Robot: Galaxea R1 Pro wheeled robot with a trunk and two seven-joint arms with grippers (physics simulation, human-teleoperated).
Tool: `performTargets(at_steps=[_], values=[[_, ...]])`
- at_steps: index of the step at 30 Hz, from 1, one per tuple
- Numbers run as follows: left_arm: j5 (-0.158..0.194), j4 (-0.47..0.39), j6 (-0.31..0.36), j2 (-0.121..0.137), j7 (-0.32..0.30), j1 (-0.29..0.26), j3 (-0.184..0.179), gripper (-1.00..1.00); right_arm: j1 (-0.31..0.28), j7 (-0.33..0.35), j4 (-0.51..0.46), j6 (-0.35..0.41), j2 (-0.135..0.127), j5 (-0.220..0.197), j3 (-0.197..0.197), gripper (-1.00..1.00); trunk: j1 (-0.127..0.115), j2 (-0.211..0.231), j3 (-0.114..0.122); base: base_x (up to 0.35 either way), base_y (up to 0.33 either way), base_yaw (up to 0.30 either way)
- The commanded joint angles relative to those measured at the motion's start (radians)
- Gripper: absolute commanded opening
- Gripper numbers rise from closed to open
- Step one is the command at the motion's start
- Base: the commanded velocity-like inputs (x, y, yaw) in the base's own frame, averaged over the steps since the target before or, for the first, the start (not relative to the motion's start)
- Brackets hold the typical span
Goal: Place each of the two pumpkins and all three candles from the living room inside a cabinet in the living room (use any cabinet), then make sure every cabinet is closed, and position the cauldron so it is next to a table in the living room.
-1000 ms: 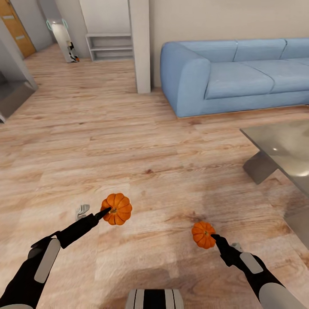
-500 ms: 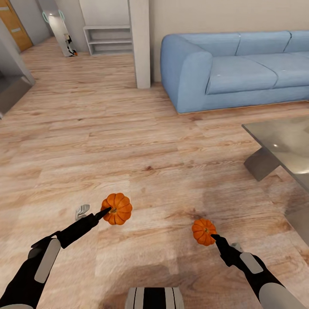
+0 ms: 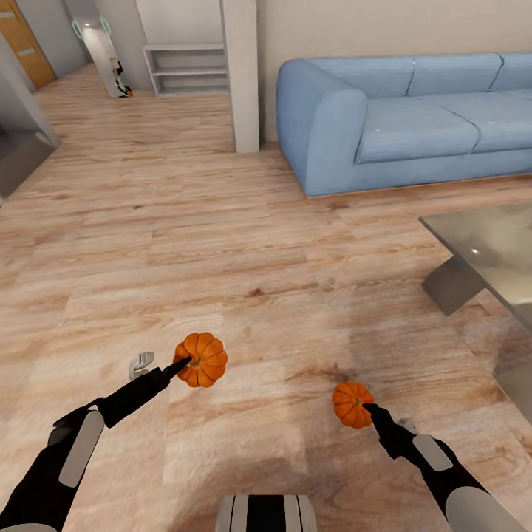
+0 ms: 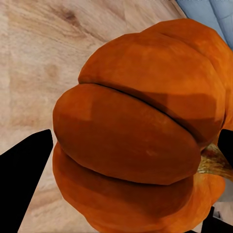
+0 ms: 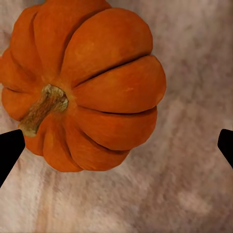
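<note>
Sofa (image 3: 399,118): big and blue, far ahead of both claws.
Bench (image 3: 488,255): glass top, ahead of our right claw.
Task so far: we carry only the left pumpkin; we judge nothing is put away yet.
Left pumpkin (image 3: 201,359): pinched in our left claw (image 3: 182,362).
Right pumpkin (image 3: 352,403): at the tip of our right claw (image 3: 367,406); the fingers do not hold it.
</note>
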Motion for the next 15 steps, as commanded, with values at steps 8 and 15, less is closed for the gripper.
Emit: performTargets(at_steps=[8, 15], values=[[0.004, 0.001, 0.005, -0.001, 0.002, 0.000, 0.001, -1.00, -0.001, 0.002, 0.000, 0.006, -0.001, 0.000, -0.007, 1.00, 0.000, 0.000, -0.001, 0.113, 0.000, 0.000], [0.004, 0.001, 0.004, -0.002, 0.002, 0.000, 0.001, -1.00, 0.000, 0.002, 0.000, 0.006, -0.001, 0.000, -0.007, 1.00, 0.000, 0.000, -0.001, 0.016, 0.000, 0.000]])
